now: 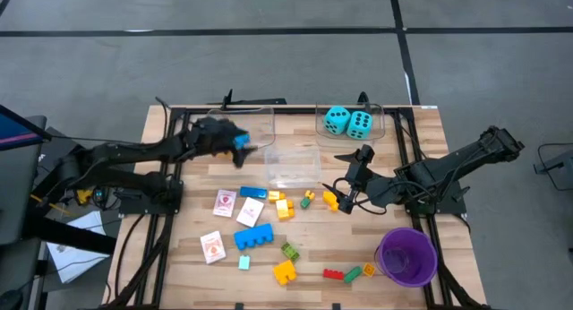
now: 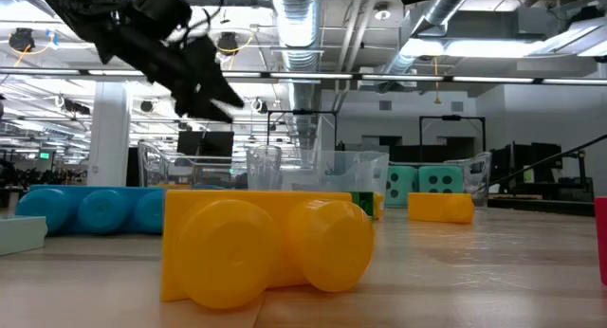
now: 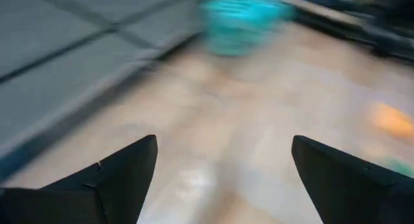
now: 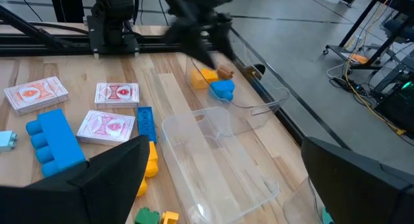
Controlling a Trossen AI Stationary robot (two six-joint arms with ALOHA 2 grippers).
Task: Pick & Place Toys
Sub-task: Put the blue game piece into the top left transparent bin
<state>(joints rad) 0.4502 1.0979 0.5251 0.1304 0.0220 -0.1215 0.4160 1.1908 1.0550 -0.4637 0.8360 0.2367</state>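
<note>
On my overhead feed the left end effector (image 1: 243, 147) hangs above the far-left clear bin (image 1: 255, 122), at about eleven o'clock from the counter's (image 1: 421, 131) centre. Its fingers (image 3: 123, 175) are spread wide and carry nothing; its wrist feed is too blurred to tell me more. In the right wrist feed I can see an orange brick (image 4: 208, 76) and a blue brick (image 4: 222, 89) lying in that bin under it.

My right end effector (image 1: 344, 199) sits raised at about three o'clock from centre, fingers spread and empty, with a yellow brick (image 1: 330, 200) just beside its tips.

The two turquoise dice (image 1: 348, 122) rest side by side in the far-right bin (image 1: 377, 117) at one o'clock. The middle bin (image 1: 292, 165) lies near centre. Three card packs (image 1: 225, 202) lie at eight o'clock, a large blue brick (image 1: 254, 237) just beside them. More yellow, green and red bricks are strewn toward six o'clock, the big yellow one (image 1: 285, 272) nearest the edge. The purple cup (image 1: 406, 256) stands at four o'clock.
</note>
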